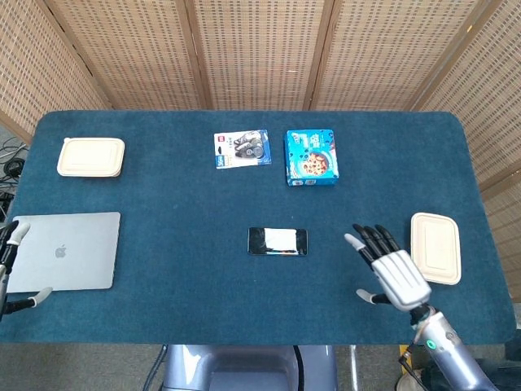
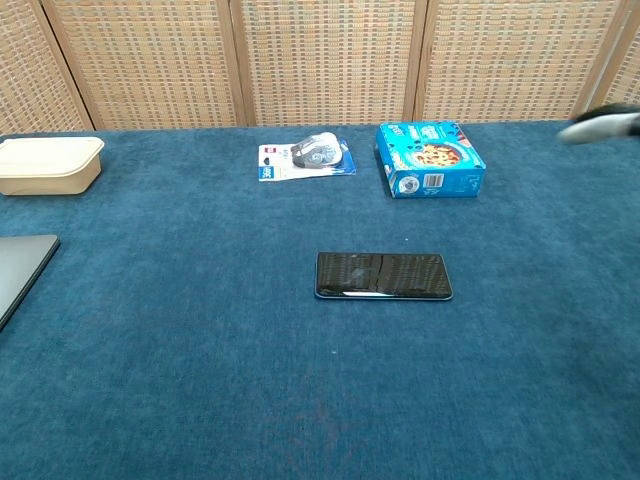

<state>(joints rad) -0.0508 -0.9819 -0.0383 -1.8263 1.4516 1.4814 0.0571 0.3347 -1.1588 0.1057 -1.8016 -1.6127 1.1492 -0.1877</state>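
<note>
We see a blue-carpeted worktop (image 1: 179, 285) spread before woven cane screens (image 1: 260, 49), viewed from the head camera above and the chest camera in front.

At 9 o'clock on the worktop lies a closed silver laptop (image 1: 65, 251), its far right corner also edging into the chest view (image 2: 20, 270). Just off its 9 o'clock side we catch the left robot hand (image 1: 10, 269) at the frame's border; only fingertips show, apart and touching nothing we can make out, though whether the rest is released or clenched we cannot tell.

At 4 o'clock hovers the right robot hand (image 1: 391, 273), released, fingers spread and grasping nothing. It sits between the phone and a beige lidded tray (image 1: 435, 247), which lies just to its 3 o'clock side. A blurred streak at the chest view's right edge appears to be one of its fingers (image 2: 600, 125).

At 10 o'clock rests a second beige lidded tray (image 1: 90, 156), seen again at the far left from the chest camera (image 2: 50, 163).

At 1 o'clock stands a blue biscuit box (image 1: 311, 157), flat on the worktop (image 2: 430, 158).

Beside it, at 12 o'clock, lies a packaged computer mouse (image 1: 242, 149) on its card (image 2: 305, 157).

At the centre lies the black phone (image 1: 278, 241), face up, well apart from the right robot hand's fingertips at its 3 o'clock side (image 2: 383, 275).
</note>
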